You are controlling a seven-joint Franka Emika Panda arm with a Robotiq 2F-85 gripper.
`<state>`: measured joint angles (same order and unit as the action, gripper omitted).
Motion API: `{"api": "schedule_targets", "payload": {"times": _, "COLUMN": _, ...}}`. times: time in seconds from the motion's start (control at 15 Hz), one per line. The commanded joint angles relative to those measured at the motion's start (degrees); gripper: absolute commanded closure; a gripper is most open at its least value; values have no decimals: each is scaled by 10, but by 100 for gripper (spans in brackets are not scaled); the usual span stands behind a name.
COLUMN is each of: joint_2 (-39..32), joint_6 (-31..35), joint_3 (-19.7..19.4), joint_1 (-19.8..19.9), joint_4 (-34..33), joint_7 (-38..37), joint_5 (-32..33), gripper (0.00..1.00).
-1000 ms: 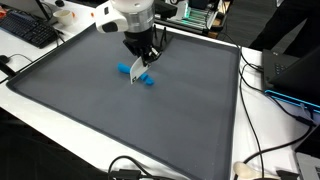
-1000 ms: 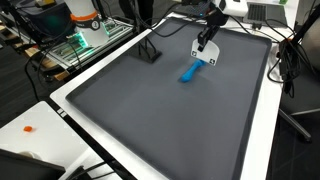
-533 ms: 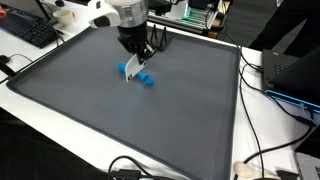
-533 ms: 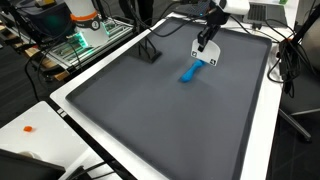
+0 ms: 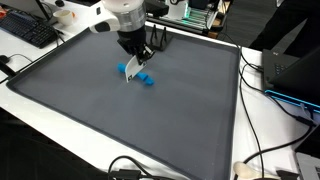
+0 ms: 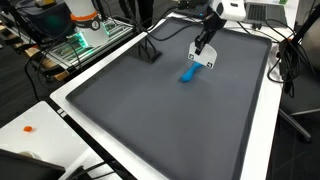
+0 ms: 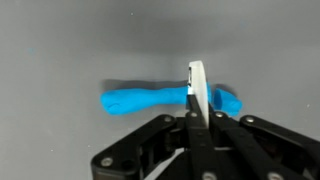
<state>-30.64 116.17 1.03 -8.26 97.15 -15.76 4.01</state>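
White and thin, the broad plate (likely light, stiff) is pinched by its top edge in the jaws, just above a blue bar (image 7: 140, 100).

A black keyboard (image 5: 28, 30) lies beyond the grey mat (image 5: 110, 125), cables (image 5: 128, 166) alongside.

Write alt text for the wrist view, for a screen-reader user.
The black pincer, entering from the bottom edge, is shut on a thin white plate seen edge-on. Behind the plate a long bright-blue object lies crosswise on a plain dark grey mat.
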Motion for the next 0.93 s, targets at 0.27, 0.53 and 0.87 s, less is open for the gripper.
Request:
{"api": "schedule_targets", "payload": {"times": 0.27, "joint_2": -15, "joint_6": 12, "joint_3": 0, "joint_1": 3, "joint_4": 9, "joint_7": 16, "joint_5": -3, "gripper": 99}}
{"api": "schedule_targets", "payload": {"times": 0.53, "joint_2": -24, "joint_6": 15, "joint_3": 1, "joint_1": 4, "joint_4": 7, "joint_7": 20, "joint_5": -4, "gripper": 99}}
{"api": "schedule_targets", "payload": {"times": 0.87, "joint_2": -37, "joint_6": 19, "joint_3": 0, "joint_1": 4, "joint_4": 6, "joint_7": 26, "joint_5": -3, "gripper": 99}}
